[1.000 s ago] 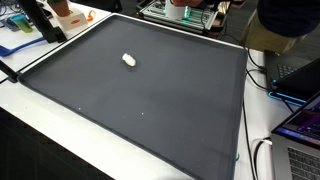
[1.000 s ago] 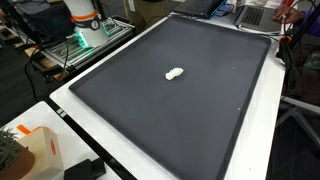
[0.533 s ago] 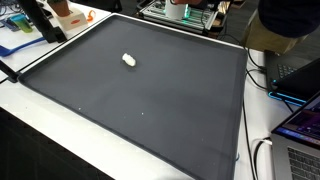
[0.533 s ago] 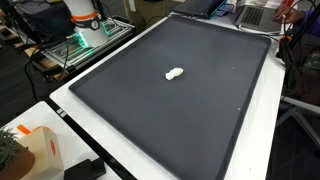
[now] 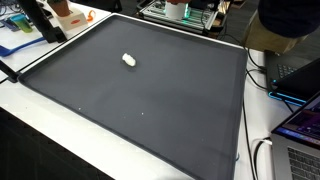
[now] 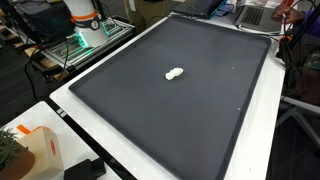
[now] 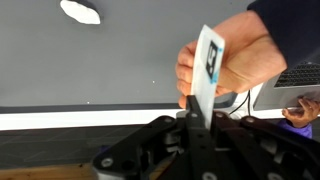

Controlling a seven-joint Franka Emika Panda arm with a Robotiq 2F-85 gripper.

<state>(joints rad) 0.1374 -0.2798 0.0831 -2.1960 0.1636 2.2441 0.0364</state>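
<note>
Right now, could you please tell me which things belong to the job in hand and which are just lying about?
In hand: gripper, shut on a white rectangular card with a dark printed mark; person's hand holding it.
Lying about: small white lump on the dark grey mat; grey laptop.

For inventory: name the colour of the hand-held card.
Card white with a black and light blue mark; wrist view.

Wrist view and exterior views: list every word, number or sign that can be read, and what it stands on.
No text is legible.
Card, pinched in the gripper and held by a hand: black and blue printed mark, too blurred to read.
Box in an exterior view: orange marking, too small to read.
</note>
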